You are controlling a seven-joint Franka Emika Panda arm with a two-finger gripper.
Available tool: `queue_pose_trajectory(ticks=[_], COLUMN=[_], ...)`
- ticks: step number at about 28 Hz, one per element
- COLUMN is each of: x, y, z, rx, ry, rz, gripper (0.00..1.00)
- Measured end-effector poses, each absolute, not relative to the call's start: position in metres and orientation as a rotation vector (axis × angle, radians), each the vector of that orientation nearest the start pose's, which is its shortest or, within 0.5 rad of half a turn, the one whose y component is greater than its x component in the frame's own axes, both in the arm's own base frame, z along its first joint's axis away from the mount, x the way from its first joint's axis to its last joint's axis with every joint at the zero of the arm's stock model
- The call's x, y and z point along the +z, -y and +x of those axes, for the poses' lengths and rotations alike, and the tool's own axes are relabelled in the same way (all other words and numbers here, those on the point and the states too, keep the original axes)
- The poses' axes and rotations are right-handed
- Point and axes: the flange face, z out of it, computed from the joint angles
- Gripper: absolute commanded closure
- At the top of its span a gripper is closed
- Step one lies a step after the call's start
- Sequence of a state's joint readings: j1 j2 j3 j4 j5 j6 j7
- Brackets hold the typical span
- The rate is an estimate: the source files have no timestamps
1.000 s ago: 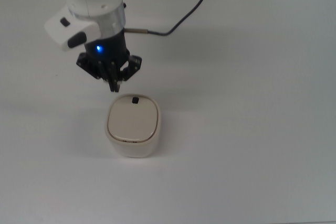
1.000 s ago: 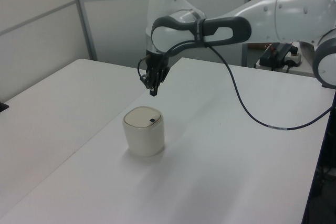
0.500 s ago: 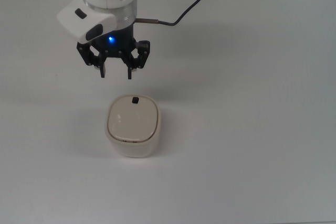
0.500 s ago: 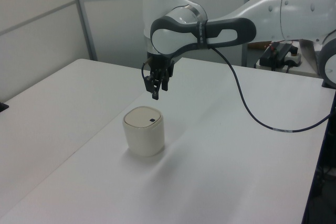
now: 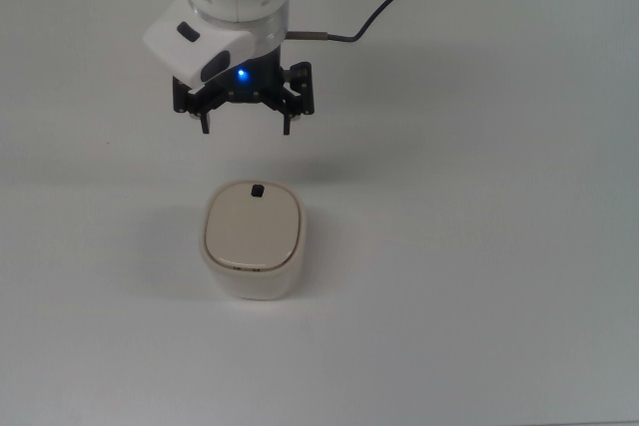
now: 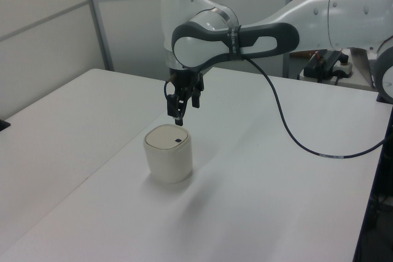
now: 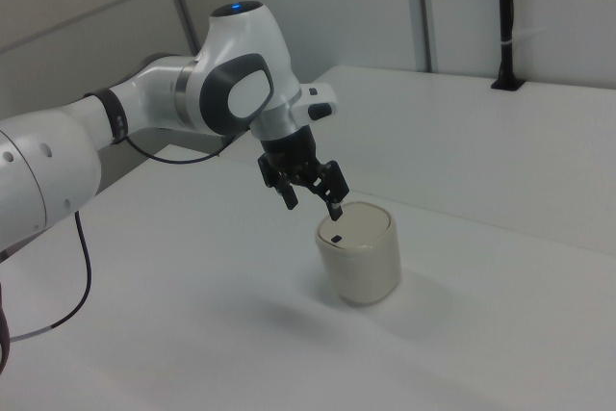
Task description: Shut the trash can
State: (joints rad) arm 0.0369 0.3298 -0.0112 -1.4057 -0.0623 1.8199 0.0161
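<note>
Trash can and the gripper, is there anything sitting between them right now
No. In the top view only bare white table shows between the open gripper and the trash can; its lid lies flat.

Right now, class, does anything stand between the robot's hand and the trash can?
Nothing visible does. The hand, fingers spread, hangs above the bare table just off the trash can, with only open air between them.

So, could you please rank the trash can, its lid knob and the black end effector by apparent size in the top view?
1. The black end effector, open, looks widest, though it sits nearer the camera, so that is unsure.
2. The cream-beige rounded-square plastic trash can.
3. The tiny black knob on its lid.
</note>
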Motion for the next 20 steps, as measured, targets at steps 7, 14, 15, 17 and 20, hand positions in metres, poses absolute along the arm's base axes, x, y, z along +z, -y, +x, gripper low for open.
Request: queue_pose_trajectory(ticks=[7, 14, 15, 17, 20], x=[0.528, 0.519, 0.519, 0.521, 0.524], y=[-0.008, -0.006, -0.005, -0.001, 0.004], z=[0.669, 0.669, 0.669, 0.668, 0.668], rx=[-0.144, -0.116, -0.116, -0.119, -0.127], ry=[0.045, 0.079, 0.089, 0.105, 0.119], rz=[-3.202, -3.204, -3.205, -3.207, -3.209], gripper=[0.00, 0.00, 0.00, 0.00, 0.00])
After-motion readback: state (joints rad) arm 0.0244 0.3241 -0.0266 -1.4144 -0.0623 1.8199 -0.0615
